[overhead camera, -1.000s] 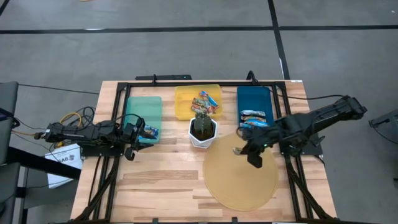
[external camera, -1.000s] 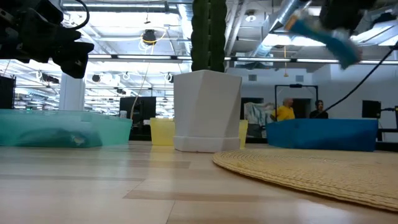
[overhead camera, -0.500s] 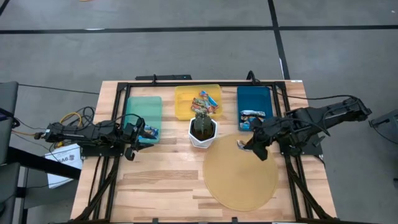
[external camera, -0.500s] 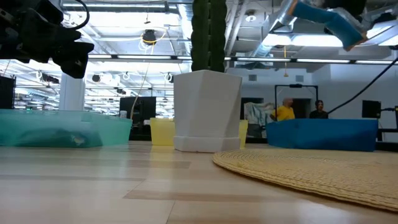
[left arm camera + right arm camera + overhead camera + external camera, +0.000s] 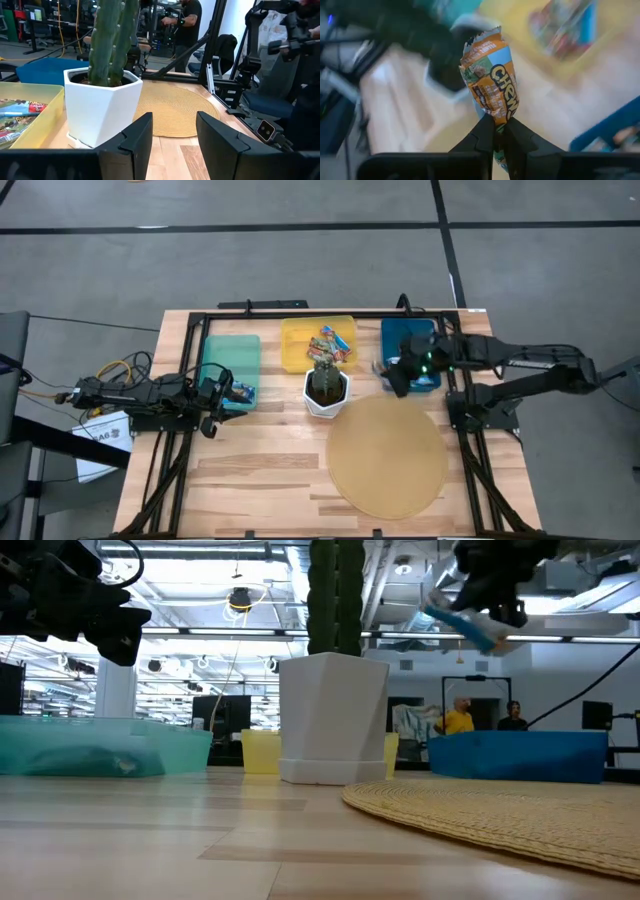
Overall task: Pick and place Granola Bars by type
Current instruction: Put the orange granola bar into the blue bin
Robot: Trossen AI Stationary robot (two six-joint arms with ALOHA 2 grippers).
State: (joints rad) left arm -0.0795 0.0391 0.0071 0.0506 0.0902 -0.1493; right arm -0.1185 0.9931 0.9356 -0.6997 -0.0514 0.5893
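Note:
My right gripper (image 5: pixel 392 372) hangs above the table at the near left corner of the blue bin (image 5: pixel 411 338), shut on a granola bar (image 5: pixel 490 80) in an orange and blue wrapper. The low view shows that bar (image 5: pixel 462 625) high in the air. More granola bars (image 5: pixel 333 343) lie in the yellow bin (image 5: pixel 300 345), and one (image 5: pixel 243 392) lies in the teal bin (image 5: pixel 232 358). My left gripper (image 5: pixel 222 396) waits open at the table's left side, by the teal bin's near end. My right gripper pinches one end of the bar (image 5: pixel 496 118) between its two fingertips (image 5: pixel 485 131). The rest of the bar sticks out past the fingers along their line. It is lifted clear of the table and the bins, and slants in the low view.
A white pot with a cactus (image 5: pixel 326 388) stands mid-table in front of the yellow bin. A round woven mat (image 5: pixel 388 456) lies near right. A black frame (image 5: pixel 300 313) runs around the bins. People stand in the room behind.
My right gripper has swung from above the round mat toward the table's far edge and a little up, rolling as it went, and now hangs by the blue bin. The bar has stayed pinched and clear of the table, its slant changing.

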